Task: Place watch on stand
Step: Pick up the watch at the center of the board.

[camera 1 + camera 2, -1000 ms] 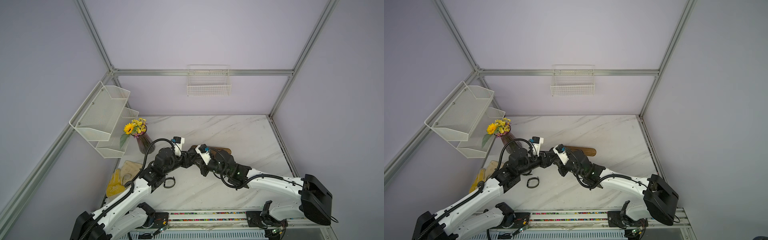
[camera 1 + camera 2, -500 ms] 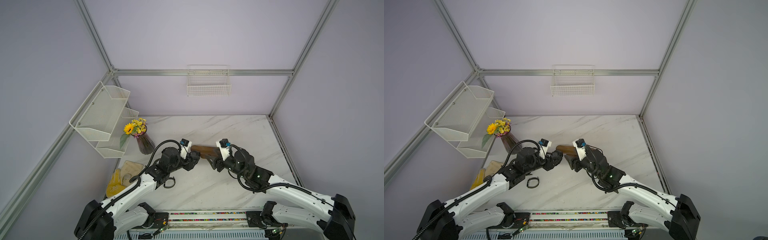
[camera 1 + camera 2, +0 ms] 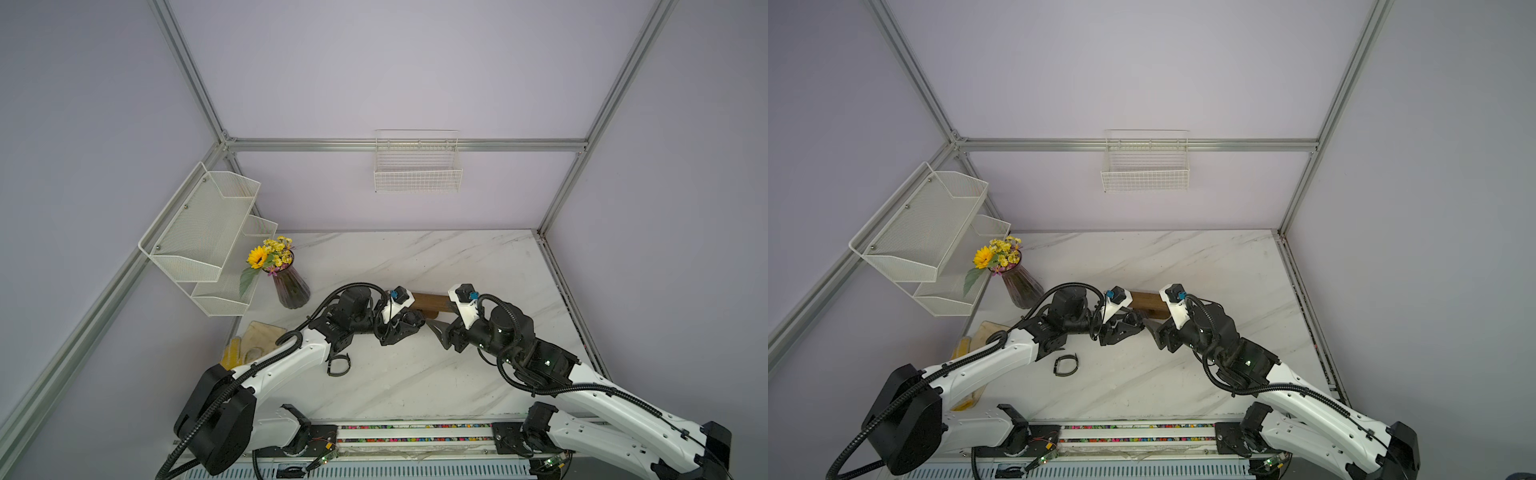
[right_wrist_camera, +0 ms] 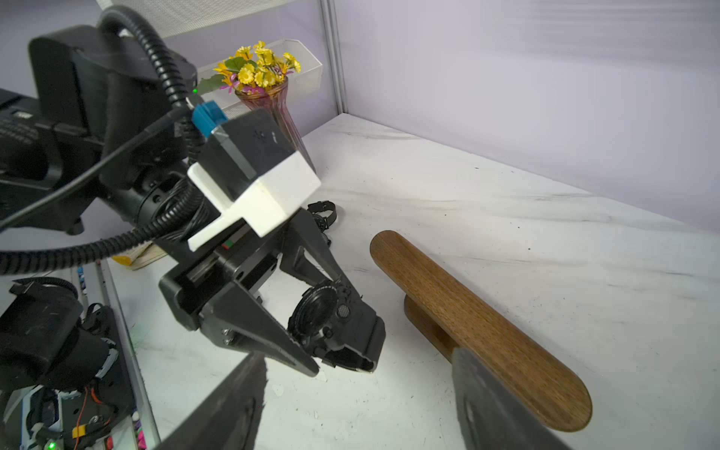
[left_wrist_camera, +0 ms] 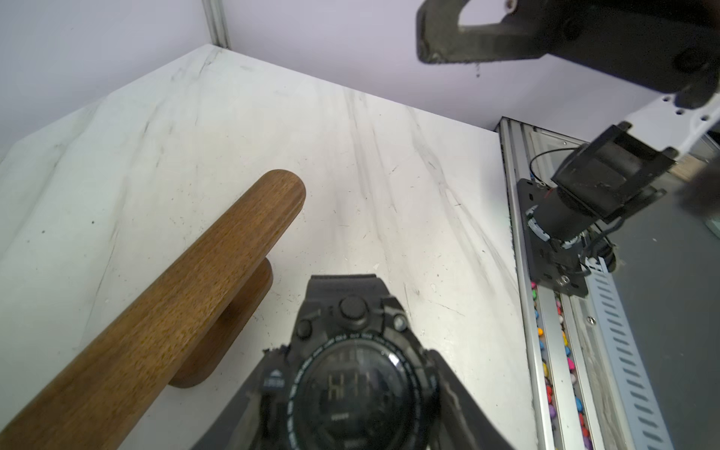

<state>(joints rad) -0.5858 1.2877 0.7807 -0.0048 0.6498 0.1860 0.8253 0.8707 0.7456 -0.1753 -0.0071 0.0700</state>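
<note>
**Step in hand: bringing the watch to the stand**

**Current state**
- The left gripper is clamping the watch by its case, with one finger on each side. The dial is facing the left wrist camera.
- The watch is hanging above the table, just on the near side of the stand. It is not touching the stand.
- The right gripper is standing to the right of the watch. Its jaws are gaping wide and are carrying nothing.
- The stand's wooden bar is lying left to right on its smaller base, beyond both grippers. Both rounded ends are showing free in the right wrist view.

**Doing the step well (judgement)**
- The strap is curling beneath the case. Whether it is buckled into a loop cannot be told.
- If the strap is looped, the loop is needing to line up with a bar end. The left end is looking the closer one. The loop is then sliding on along the bar's axis, not across it.
- If the strap is open, the case is needing to settle on top of the bar, with one strap half falling on each side.
- The stand is probably sliding easily under an endwise push, so the free right claw is best bracing the base or the right end.
- Release is coming only once the bar is bearing the watch.

**Caution**
- A second watch is lying near-left on the table beside the left arm.
- A vase is standing far-left.
</note>
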